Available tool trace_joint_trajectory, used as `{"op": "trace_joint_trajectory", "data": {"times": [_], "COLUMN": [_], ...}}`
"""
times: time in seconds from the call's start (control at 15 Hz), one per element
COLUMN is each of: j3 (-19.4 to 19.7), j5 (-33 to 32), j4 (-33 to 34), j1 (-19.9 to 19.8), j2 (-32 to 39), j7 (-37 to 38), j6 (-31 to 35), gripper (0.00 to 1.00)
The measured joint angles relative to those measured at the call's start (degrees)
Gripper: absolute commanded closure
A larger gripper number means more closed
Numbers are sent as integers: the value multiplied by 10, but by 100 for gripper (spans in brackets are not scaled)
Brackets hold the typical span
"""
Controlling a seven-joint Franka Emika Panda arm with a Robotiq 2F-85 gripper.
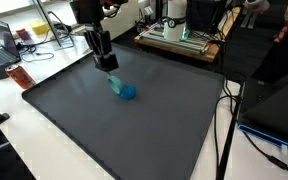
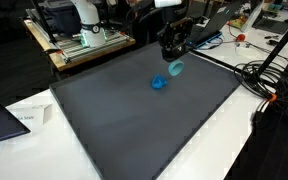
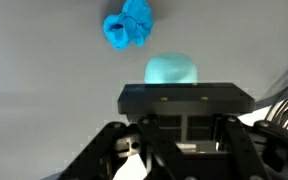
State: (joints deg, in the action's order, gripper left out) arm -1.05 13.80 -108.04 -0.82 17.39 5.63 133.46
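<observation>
Pale cyan object (image 3: pixel 171 70) sits clamped in my closed end effector (image 2: pixel 175 62), over the desk's dark mat (image 2: pixel 134 125), just beside a crumpled blue cloth (image 3: pixel 130 27).

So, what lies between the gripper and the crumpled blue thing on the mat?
In the wrist view, a pale blue rounded thing sits at the gripper, then a bare strip of grey mat before the crumpled blue thing.

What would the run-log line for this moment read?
gripper: shut on pale teal object | blue crumpled item: lying on dark mat, near gripper
</observation>
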Motion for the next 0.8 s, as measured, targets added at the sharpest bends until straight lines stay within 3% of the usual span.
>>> {"op": "trace_joint_trajectory", "data": {"times": [0.47,0.53,0.8], "j3": [-3,-4,-5], "j5": [65,71,82], "j4": [54,61,78], "j1": [-57,-65,-83], "j2": [49,56,73], "j7": [-127,-145,-177], "j6": [-39,-42,-56], "gripper": [78,53,53]}}
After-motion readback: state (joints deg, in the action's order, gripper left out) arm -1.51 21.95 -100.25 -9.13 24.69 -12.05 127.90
